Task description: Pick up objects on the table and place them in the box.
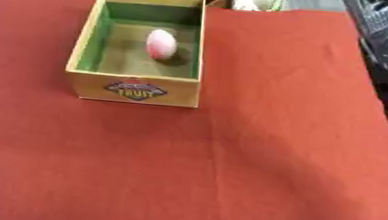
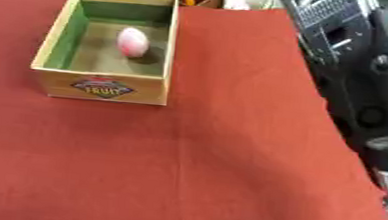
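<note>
Inside the box (image 1: pixel 87 37), toward its far end, a pinkish, perhaps egg-shaped object (image 1: pixel 160 44); both hands' fingers unseen

Lighting: even, moderately bright, diffuse; no glare or hot spots on the red tablecloth (image 1: pixel 227 175), which reads as flat, saturated colour.

Shadows: soft only — a dim patch to the right of the pink-and-white egg-shaped object (image 1: pixel 160 44) on the floor of the box (image 1: pixel 134 91), and the box's inner walls darker on the right side.

Sharpness: both views soft overall; the label (image 2: pixel 103 88) on the box front is blurred, its lettering barely legible. Far edge clutter indistinct.

Right margin: the dark arm (image 2: pixel 366 92) is smeared — detail lost toward the lower corner.
</note>
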{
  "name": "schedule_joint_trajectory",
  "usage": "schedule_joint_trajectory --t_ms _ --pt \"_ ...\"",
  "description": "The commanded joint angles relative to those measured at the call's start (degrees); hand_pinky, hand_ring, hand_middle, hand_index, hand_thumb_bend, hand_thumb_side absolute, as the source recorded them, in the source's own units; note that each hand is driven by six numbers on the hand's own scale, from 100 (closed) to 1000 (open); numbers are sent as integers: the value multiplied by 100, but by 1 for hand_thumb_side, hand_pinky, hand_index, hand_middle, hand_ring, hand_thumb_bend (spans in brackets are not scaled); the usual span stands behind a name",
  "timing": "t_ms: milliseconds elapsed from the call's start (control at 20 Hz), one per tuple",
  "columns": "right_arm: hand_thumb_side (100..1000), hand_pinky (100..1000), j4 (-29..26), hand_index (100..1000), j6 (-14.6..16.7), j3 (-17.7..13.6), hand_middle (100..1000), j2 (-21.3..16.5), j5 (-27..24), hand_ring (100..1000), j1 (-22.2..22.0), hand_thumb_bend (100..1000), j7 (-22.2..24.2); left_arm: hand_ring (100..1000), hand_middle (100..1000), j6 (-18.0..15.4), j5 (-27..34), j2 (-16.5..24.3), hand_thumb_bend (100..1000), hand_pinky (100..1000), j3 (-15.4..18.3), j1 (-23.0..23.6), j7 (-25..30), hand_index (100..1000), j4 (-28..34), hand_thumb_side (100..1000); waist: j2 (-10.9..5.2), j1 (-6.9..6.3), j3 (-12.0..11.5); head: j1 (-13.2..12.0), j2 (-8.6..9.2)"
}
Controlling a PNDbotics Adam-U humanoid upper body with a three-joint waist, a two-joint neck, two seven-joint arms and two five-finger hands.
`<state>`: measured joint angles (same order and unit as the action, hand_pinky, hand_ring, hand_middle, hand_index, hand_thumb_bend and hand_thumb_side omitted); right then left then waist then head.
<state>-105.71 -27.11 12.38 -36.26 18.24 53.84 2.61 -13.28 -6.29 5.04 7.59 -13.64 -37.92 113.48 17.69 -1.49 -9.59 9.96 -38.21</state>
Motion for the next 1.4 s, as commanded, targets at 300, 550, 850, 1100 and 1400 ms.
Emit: schedule_joint_trajectory --t_ms 300,550,850,1100,1400 --pt "467 603 -884 882 664 -588 745 -441 -1337 834 -907 100 -1397 511 468 -9 -11 49 100 613 60 -63 -52 631 111 676 -112 -71 76 -174 35" --pt "530 610 -888 897 1411 -752 770 -514 -1676 842 -1390 100 -1983 511 468 -21 -21 53 100 612 67 -92 -63 630 111 677 -100 -107 103 -247 65" --pt "592 607 -888 889 2282 -922 772 -372 -2206 847 -2042 100 -1845 510 468 -17 -23 80 100 612 83 -85 -85 630 111 678 -83 -152 210 -310 200" --pt "601 573 -888 858 3031 -1056 742 -279 -2459 787 -2474 100 -2314 510 468 -35 -38 79 100 611 92 -92 -99 630 111 678 -76 -165 265 -366 236" --pt "557 575 -888 842 3432 -1097 737 -5 -2557 784 -2889 100 -2822 510 468 -50 -37 74 100 611 102 -98 -135 635 111 675 -73 -166 287 -429 111"
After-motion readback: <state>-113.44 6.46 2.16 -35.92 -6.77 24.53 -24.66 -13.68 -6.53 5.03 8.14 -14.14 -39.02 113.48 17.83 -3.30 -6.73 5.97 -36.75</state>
